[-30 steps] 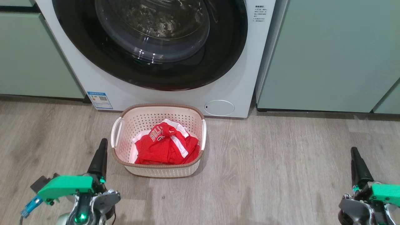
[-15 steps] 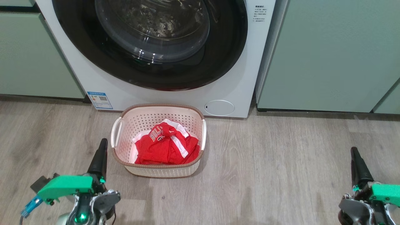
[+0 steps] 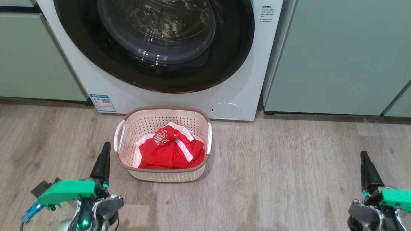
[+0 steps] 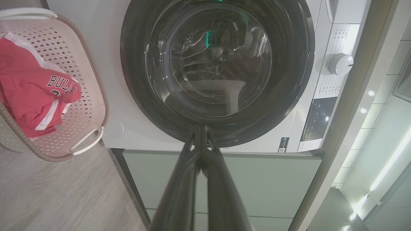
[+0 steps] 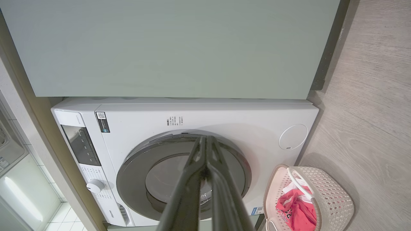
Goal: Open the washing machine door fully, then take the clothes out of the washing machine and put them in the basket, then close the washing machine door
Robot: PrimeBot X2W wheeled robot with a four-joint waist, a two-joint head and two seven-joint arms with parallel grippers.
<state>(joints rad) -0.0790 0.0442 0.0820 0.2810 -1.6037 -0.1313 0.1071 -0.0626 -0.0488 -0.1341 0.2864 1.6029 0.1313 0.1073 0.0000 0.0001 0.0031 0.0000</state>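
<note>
The washing machine [image 3: 244,83] stands white at the back, and its door [image 3: 154,45] with the black rim and glass bowl lies flush against the front, shut. On the floor before it sits the cream basket [image 3: 162,175] holding the red clothes [image 3: 170,149]. My left gripper [image 3: 105,148] rests shut at the lower left, just left of the basket, holding nothing. At the lower right my right gripper [image 3: 363,156] is shut and empty, far from the basket. The left wrist view has the door [image 4: 218,70] and clothes [image 4: 32,93]; the right wrist view has the washing machine [image 5: 192,118] and basket [image 5: 334,192].
Pale green cabinets [image 3: 340,54] flank the machine on both sides. Grey wood-look floor [image 3: 273,166] spreads around the basket. A blue label sticker [image 3: 102,102] and a small round hatch [image 3: 225,110] mark the machine's lower front.
</note>
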